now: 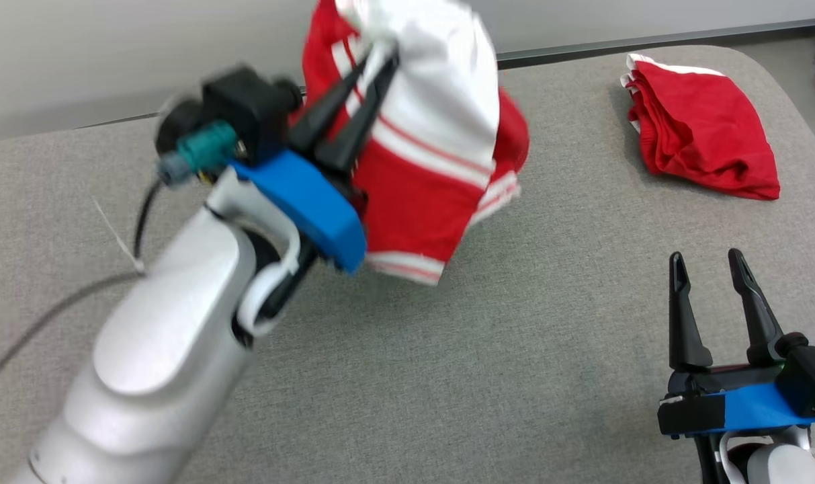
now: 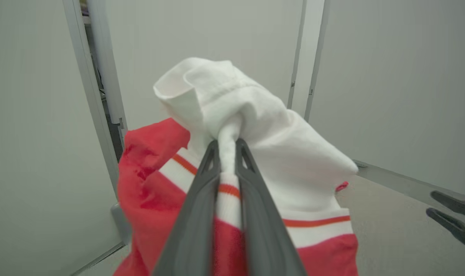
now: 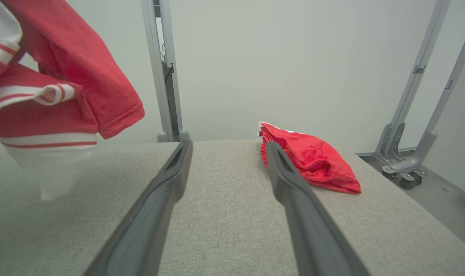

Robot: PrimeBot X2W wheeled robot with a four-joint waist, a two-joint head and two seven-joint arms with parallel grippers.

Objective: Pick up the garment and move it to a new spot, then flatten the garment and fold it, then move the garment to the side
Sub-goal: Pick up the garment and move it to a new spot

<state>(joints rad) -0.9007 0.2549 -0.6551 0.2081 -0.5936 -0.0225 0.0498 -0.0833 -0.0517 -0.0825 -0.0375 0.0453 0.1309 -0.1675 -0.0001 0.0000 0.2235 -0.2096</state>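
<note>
Above the table (image 1: pixel 447 376), my left gripper (image 1: pixel 383 54) is clamped on the garment (image 1: pixel 434 154), the two dark fingers (image 1: pixel 326 111) nearly together with a thin fold of white cloth pinched between them. My left wrist view shows that pinch closely: the left gripper (image 2: pixel 227 143) bites a white ridge of the garment (image 2: pixel 270 153), which bunches up past the tips and falls away on both sides. It is red with white bands and a large white panel, and it hangs in a loose bundle from my grip. From my right wrist the garment (image 3: pixel 63 96) shows at the upper left, blurred, and I cannot tell whether its lowest white edge clears the table (image 3: pixel 224 230).

My right gripper (image 1: pixel 706 257) sits low at the near right, its fingers spread wide apart with nothing between them, well apart from the garment. Its wrist view shows the right gripper (image 3: pixel 229 145) pointing along the grey fabric top. A red cloth (image 1: pixel 703 134) lies crumpled on the far right of the table, beyond my right fingers (image 3: pixel 293 184).
</note>
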